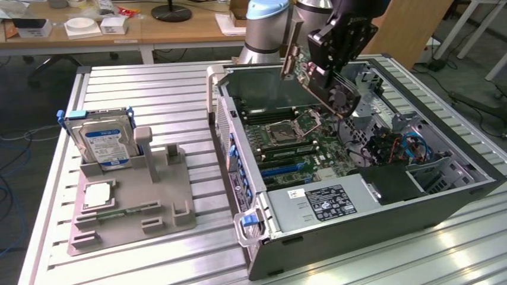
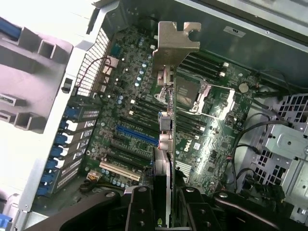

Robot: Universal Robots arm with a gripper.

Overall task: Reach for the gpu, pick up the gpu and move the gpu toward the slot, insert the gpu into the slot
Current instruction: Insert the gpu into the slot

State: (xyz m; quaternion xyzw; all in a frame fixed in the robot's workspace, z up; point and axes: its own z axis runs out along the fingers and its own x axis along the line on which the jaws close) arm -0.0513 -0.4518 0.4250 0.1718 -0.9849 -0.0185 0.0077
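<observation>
Ribbed aluminium table point(image 1: 158, 89) carried the scene as I watched through my cameras, wooden desks point(image 1: 182, 29) lining the upper left of the exterior frame. An open grey metal computer case point(image 1: 380, 219) lay on its side across the centre and the exterior view's right, its green motherboard point(image 1: 317, 142) facing up. At upper centre, the black gripper point(image 1: 323, 65) of the pale blue and silver robot arm point(image 1: 265, 24) hung over the case, jaws clamped on the gpu point(image 1: 336, 92), a thin dark circuit card with a round fan. The card was tilted and in the air, above the motherboard and clear of it. Through the wrist camera I saw the gpu point(image 2: 166, 144) edge-on between the black fingers point(image 2: 139, 207) of the gripper point(image 2: 166, 211), its silver metal bracket point(image 2: 175, 41) at the far end, over the board. The slot point(image 2: 137, 135), a long narrow blue plastic connector strip, lay on the board near the line of the card's edge and apart from it; in the exterior view the slot point(image 1: 284, 171) sat in the lower centre of the motherboard, below the square silver processor socket point(image 1: 281, 132). On the exterior view's left, a grey plastic holder point(image 1: 135, 208) stood on the table with a blue-labelled silver hard drive point(image 1: 99, 142) upright in it and a small square silver processor chip point(image 1: 97, 195) lying flat nearer the lower edge of the frame.
</observation>
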